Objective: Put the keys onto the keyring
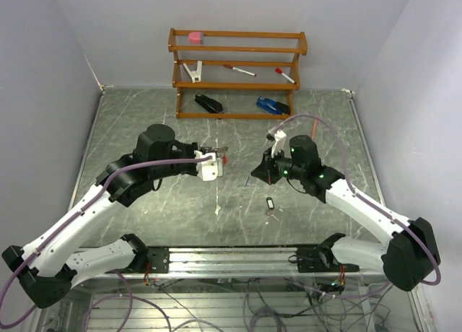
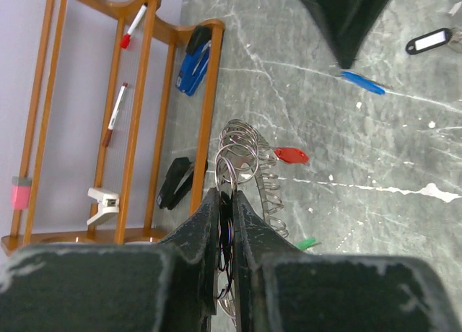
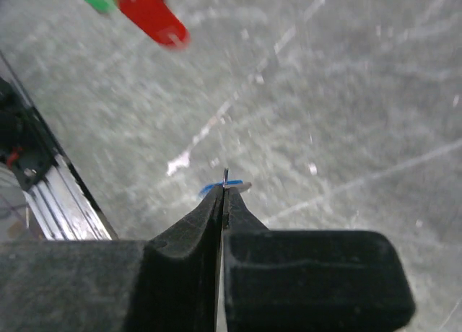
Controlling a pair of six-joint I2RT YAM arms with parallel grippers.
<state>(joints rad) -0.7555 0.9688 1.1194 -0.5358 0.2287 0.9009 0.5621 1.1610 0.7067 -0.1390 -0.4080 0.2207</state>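
Note:
My left gripper (image 1: 216, 162) (image 2: 227, 195) is shut on the keyring (image 2: 237, 157), a thin silvery ring with a coiled, toothed rim held upright above the table. A key's red tag (image 2: 291, 155) (image 1: 225, 159) and a green tag (image 2: 307, 242) hang from the ring. My right gripper (image 1: 257, 173) (image 3: 224, 190) is shut on a thin metal key with a blue tag (image 3: 211, 190) (image 2: 363, 83), a short way right of the ring. Another key with a black tag (image 1: 271, 202) (image 2: 429, 41) lies flat on the table below the right gripper.
A wooden rack (image 1: 238, 72) stands at the back wall with red-capped pens (image 1: 240, 71), a pink eraser (image 1: 195, 37), a white clip, a black stapler (image 1: 208, 102) and a blue stapler (image 1: 271, 105). A metal rail (image 1: 231, 258) runs along the near edge.

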